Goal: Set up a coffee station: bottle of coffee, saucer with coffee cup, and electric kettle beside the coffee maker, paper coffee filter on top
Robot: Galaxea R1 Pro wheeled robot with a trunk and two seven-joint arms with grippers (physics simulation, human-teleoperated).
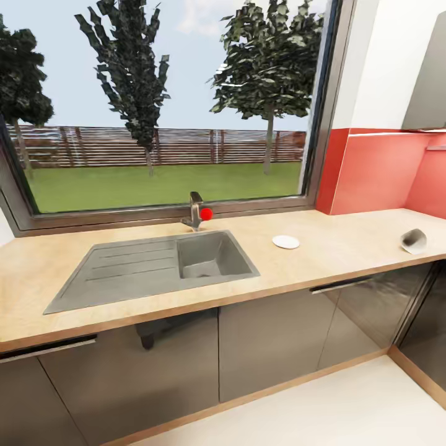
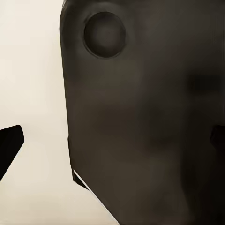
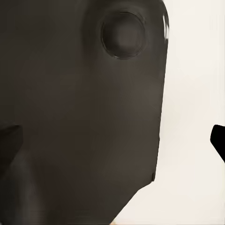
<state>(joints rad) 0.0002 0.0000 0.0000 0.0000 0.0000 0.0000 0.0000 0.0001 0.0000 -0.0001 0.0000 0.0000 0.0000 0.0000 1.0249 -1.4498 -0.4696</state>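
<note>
- There are no words, numbers, labels or signs to read in any of the pictures.
</note>
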